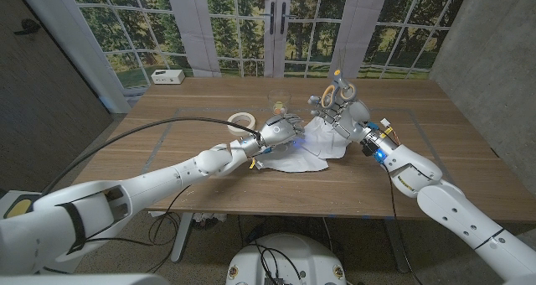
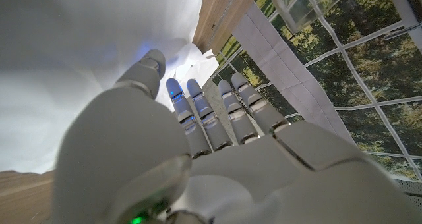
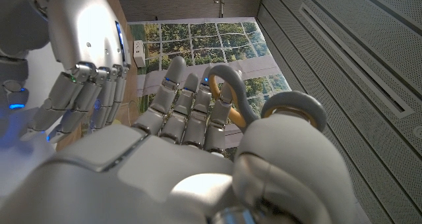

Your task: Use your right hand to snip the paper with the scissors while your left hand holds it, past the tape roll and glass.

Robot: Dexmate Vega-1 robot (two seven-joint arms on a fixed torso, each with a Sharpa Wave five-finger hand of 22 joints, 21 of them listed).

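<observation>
Tape roll [image 1: 242, 118]: pale flat ring lying on the wood table [image 1: 167, 163], just beside the left hand's [image 1: 280, 132] outer side, not touching as far as I can tell. Glass [image 1: 277, 106]: clear, faint, upright, just behind the left fingers.

Left hand is over the paper [image 1: 293, 162], a white crumpled sheet w/ soft folds, spread under and in front of the hand and rising toward the right hand. In left wrist view the fingers [image 2: 198, 112] lie close together, reaching into the white sheet, thumb set apart on the other side; looks like it holds the paper's raised part, though the actual contact is hidden.

Right hand [image 1: 345, 113] grips the scissors [image 1: 338, 92]: grey loop handles w/ yellow-orange inner lining, handles held clear of the table. Long axis runs steeply, handles low in the hand, blade end up, away from the paper; blades themselves are hidden, so open/closed unclear. Right wrist view: only the finger nearest the thumb through one loop, the others outside it, thumb in the other rounded loop. Left hand shows there too, just beside the right fingertips.
</observation>
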